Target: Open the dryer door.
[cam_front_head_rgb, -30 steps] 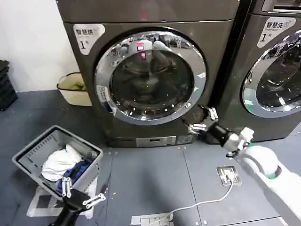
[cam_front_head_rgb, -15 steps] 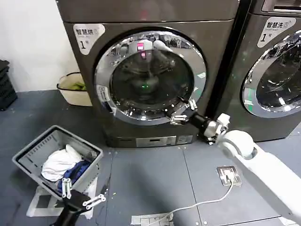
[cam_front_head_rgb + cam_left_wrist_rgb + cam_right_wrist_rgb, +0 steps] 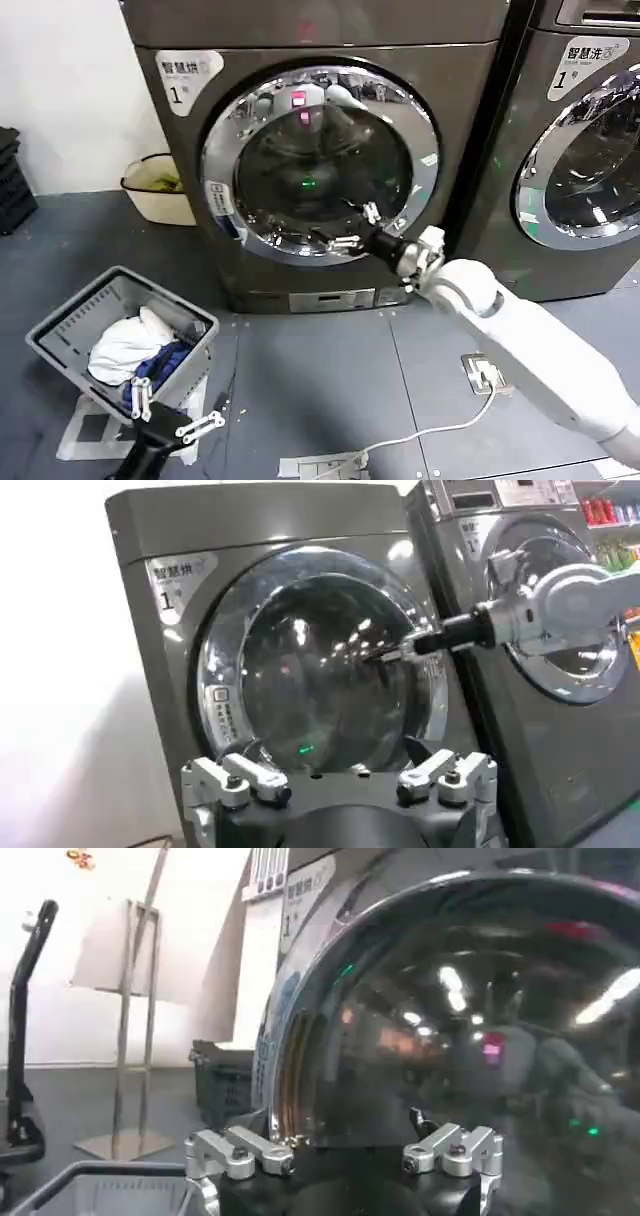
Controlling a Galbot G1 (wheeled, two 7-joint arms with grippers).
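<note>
My right claw (image 3: pixel 352 227) sits spread against the closed dryer door (image 3: pixel 320 165), glass blocking straight ahead. Open floor (image 3: pixel 320 370) below it. Laundry basket (image 3: pixel 120 340) crowds my left claw (image 3: pixel 170 418) (low, near floor). Second machine (image 3: pixel 580 150) walls off the right.

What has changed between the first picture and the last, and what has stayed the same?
The right gripper has swung from beside the dryer's lower right corner, leftward and up across the dryer door, its fingers open in front of the glass. It has not taken hold of anything. The door is still shut. The left gripper stays parked low by the laundry basket, which has not moved.
</note>
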